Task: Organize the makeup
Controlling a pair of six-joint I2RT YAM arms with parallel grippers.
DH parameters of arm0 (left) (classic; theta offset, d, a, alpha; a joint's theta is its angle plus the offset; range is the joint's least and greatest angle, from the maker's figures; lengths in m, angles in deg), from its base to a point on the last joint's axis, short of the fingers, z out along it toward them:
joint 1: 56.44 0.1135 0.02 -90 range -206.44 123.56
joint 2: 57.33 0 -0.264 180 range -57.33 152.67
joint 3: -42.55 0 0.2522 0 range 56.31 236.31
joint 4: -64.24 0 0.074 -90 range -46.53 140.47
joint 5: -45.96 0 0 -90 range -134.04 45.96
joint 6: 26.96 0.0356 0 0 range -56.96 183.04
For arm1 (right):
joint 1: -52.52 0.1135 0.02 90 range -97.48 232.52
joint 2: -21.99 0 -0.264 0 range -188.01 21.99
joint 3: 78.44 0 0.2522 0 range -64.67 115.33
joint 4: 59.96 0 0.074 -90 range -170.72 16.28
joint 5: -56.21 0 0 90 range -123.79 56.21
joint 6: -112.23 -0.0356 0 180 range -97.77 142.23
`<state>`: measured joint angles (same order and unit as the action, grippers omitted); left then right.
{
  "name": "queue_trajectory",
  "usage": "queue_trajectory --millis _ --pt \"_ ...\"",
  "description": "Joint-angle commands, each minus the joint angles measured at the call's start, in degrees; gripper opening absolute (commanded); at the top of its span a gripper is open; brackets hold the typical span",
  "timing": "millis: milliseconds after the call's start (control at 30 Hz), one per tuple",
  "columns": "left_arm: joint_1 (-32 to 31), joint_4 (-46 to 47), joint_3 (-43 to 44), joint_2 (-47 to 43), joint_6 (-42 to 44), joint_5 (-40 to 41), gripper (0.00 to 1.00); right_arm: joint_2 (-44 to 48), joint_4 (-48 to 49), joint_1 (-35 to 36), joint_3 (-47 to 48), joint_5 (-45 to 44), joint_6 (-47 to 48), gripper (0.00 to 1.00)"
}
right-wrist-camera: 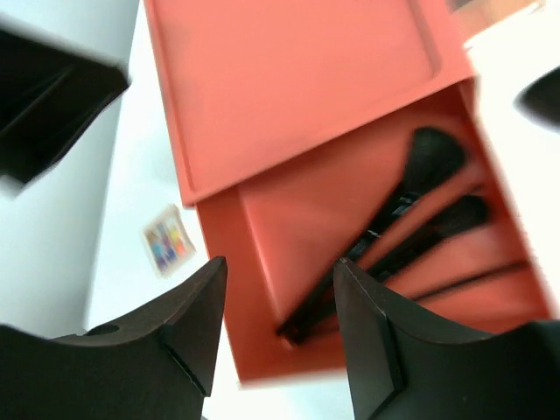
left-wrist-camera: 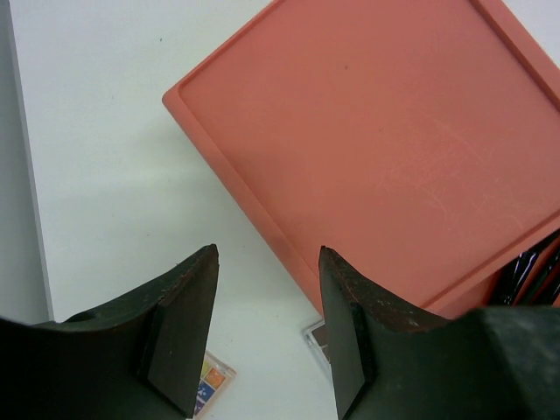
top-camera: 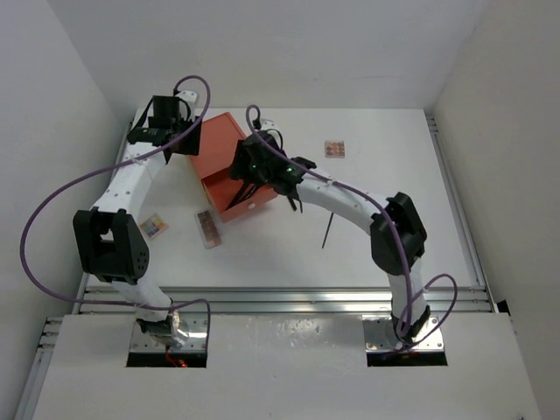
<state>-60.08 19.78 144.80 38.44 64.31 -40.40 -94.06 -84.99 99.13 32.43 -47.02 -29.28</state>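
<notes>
Nearest the bases, stick (top-camera: 327, 231) lies loose on table (top-camera: 402, 184), long axis near-to-far with a slight tilt, near-right of right claw (right-wrist-camera: 276, 273), so the right arm is closer. Brown palette (top-camera: 207, 228) and colour palette (top-camera: 155, 226) sit left of it, just near of box (left-wrist-camera: 376, 131), on the left arm's side. Right claw hangs over open drawer (right-wrist-camera: 262, 219), jaws apart and empty, brushes (right-wrist-camera: 394, 206) lying below. Left claw (left-wrist-camera: 267, 262) is at box's far-left corner, spread, empty. Far palette (top-camera: 334, 149) is right of box. Likely next: right arm takes a brush from the drawer, jaws across its axis.
</notes>
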Motion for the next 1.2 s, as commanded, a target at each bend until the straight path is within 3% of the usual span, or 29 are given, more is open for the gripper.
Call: queue_trajectory --millis 0,167,433,633,867,1167 --pt "0.7 1.6 4.2 2.7 0.5 -0.5 0.55 10.3 -5.9 -4.0 -0.3 1.3 12.9 0.54" --pt "0.7 1.6 5.6 5.3 0.5 -0.5 0.55 16.0 -18.9 -9.2 -7.8 2.7 16.1 0.54" --pt "1.2 1.6 5.6 7.1 1.0 0.1 0.55 22.7 -15.2 -16.6 -23.1 5.8 14.9 0.50" --pt "1.2 1.6 4.1 8.1 1.6 1.8 0.55 15.5 -29.0 -21.9 -17.2 7.3 17.0 0.50" --pt "1.2 2.1 3.0 9.2 1.6 2.3 0.55 14.5 -25.6 -24.4 -23.8 8.9 14.1 0.50" --pt "2.3 2.1 0.1 9.2 2.7 5.3 0.55 4.7 -27.7 -24.9 -20.5 8.1 13.6 0.47"
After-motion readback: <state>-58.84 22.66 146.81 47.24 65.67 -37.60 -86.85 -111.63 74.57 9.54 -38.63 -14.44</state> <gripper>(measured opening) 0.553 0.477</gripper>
